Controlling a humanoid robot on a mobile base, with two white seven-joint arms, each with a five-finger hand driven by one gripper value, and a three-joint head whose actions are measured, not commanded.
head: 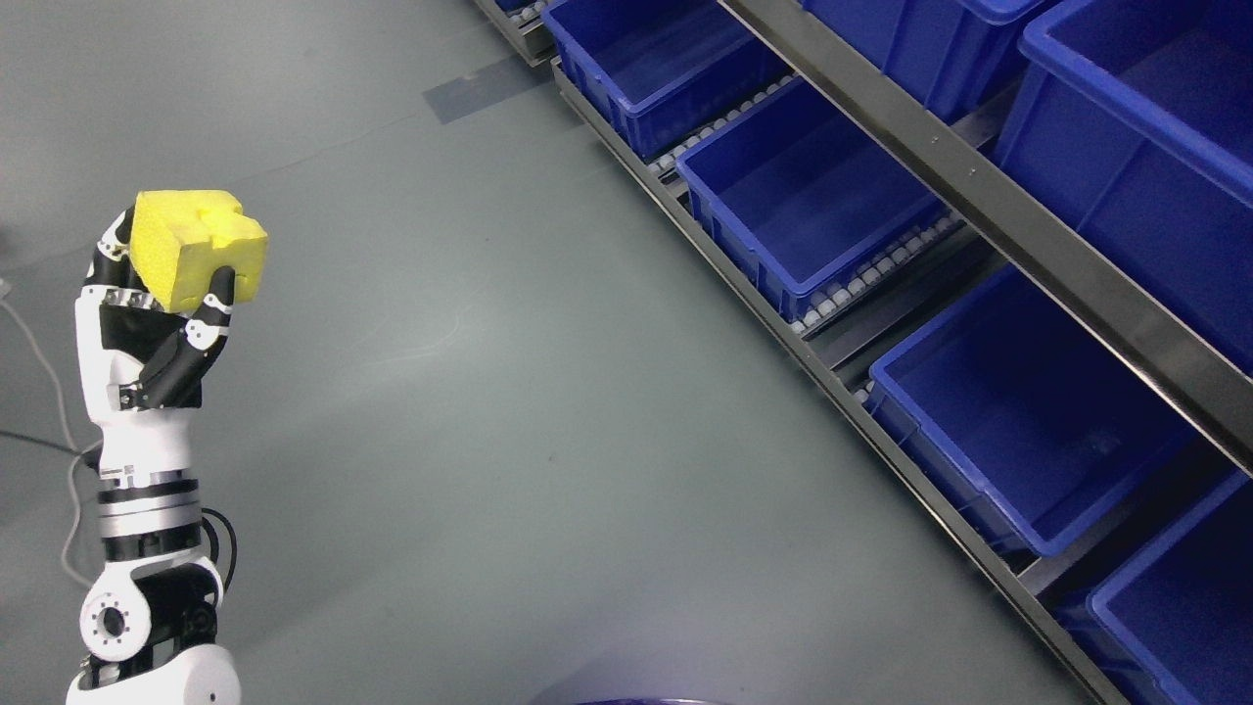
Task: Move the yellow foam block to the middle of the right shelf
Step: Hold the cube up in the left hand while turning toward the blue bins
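A yellow foam block point(196, 245) with a notched top is held up at the left of the head view. My left hand point(162, 294) is shut on it, its black and white fingers point(213, 305) curled around the block's lower sides. The arm rises from the lower left corner. The block is well above the grey floor and far left of the shelf point(989, 211). The right arm does not show.
A metal shelf rack runs diagonally across the right side, with roller tracks point(861, 284). Its lower level holds several open blue bins point(812, 196) point(1028, 411); an upper level holds more blue bins point(1145, 147). Grey floor point(509, 372) lies between. Cables point(49, 411) trail at the left edge.
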